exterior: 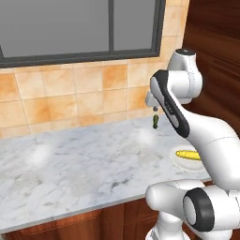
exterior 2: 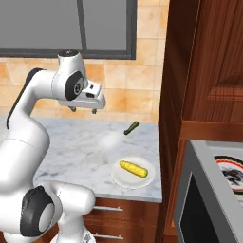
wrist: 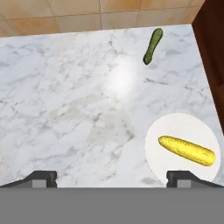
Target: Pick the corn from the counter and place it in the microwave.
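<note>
Yellow corn [wrist: 187, 150] lies flat on a white plate [wrist: 175, 127], on the marbled counter [wrist: 65, 109] near its right end. Gripper [wrist: 112, 177] hangs high over the slab, fingertips [wrist: 41, 177] spread wide, nothing between them. Corn sits below and just beyond the right fingertip, not touching it. Dark green vegetable [wrist: 152, 46] lies well beyond the fingers, close to the tiled wall [wrist: 87, 15], apart from the plate. Microwave [exterior 2: 209, 199] is off past the wooden cabinet [exterior 2: 199, 71], door open, patterned turntable [exterior 2: 232, 173] visible inside. No readable labels or writing anywhere.
</note>
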Available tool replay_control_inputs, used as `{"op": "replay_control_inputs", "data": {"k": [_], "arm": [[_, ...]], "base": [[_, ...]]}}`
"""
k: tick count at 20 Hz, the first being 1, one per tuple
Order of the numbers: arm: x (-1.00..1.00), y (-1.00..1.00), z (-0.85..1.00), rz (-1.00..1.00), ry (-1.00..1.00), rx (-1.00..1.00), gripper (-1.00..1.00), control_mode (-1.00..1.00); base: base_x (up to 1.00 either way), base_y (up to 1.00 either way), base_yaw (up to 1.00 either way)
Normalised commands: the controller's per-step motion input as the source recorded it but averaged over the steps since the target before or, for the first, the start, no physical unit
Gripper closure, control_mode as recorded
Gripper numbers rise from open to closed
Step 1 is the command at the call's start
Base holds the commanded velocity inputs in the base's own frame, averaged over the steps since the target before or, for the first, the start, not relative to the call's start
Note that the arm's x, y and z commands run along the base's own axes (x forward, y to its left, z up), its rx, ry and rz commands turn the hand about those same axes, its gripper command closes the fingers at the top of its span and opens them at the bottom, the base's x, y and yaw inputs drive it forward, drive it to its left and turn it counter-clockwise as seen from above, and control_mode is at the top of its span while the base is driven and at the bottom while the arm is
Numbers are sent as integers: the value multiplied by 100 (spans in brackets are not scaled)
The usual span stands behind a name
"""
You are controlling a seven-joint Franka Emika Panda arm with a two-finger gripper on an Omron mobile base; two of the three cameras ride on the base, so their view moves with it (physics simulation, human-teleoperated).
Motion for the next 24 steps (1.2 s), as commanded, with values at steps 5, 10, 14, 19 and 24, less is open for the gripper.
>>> {"op": "replay_control_inputs", "data": {"k": [5,10,14,19,24], "arm": [[0,0,0,0,0,0,-100,100],[4,-49,-23,0,0,-1,-100,-100],[4,-92,-49,22,2,-5,-100,-100],[8,-64,-70,38,12,-12,-100,-100],[-5,-55,-61,34,4,-11,-100,-100]], "base": [[10,-10,-2],[0,-7,0],[0,0,0],[0,0,0],[0,0,0]]}}
